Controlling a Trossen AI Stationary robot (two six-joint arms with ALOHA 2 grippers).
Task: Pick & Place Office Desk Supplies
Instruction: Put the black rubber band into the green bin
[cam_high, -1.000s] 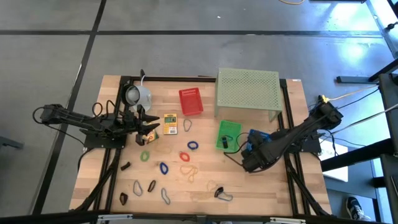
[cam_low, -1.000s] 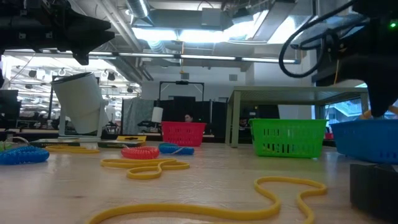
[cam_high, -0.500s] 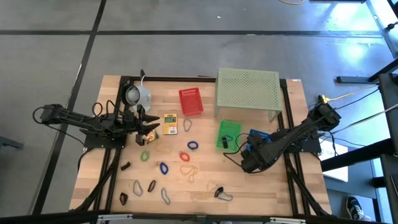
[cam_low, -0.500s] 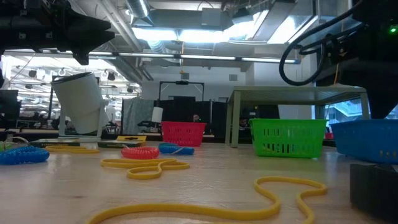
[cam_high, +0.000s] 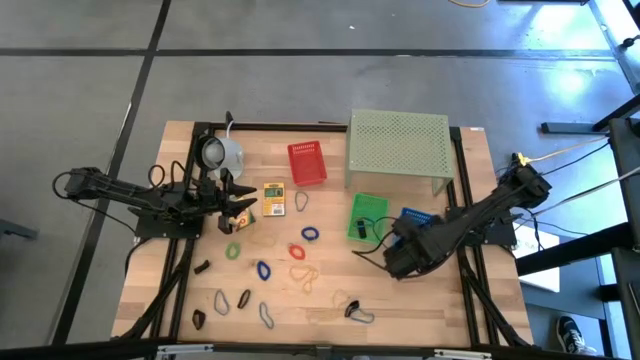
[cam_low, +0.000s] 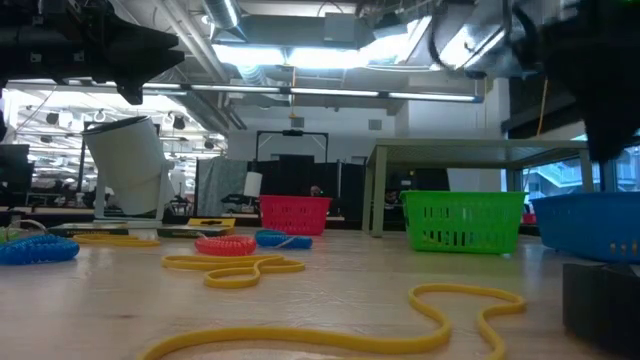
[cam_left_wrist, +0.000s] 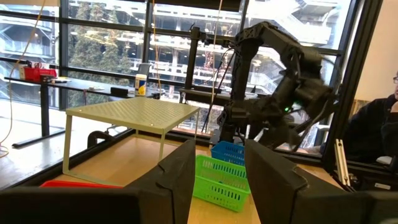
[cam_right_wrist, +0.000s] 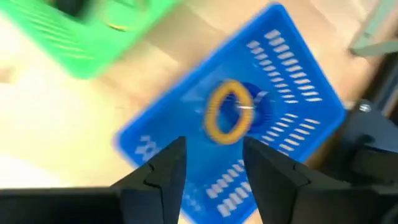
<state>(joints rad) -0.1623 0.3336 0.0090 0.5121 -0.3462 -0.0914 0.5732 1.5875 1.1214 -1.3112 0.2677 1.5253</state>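
Right gripper (cam_right_wrist: 208, 163) open over blue basket (cam_right_wrist: 292, 68), orange loop (cam_right_wrist: 227, 112) lying inside; left gripper (cam_high: 243, 208) parted, empty, mid-left; most loops (cam_high: 263, 270) and clips (cam_high: 201, 267) remain on counter (cam_high: 330, 310).

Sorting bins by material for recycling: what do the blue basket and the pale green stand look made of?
Blue basket: probably moulded plastic, given its saturated colour and slotted walls. Pale green stand: likely painted perforated sheet metal, matte, with thin bent legs; the perforations show in the left wrist view.
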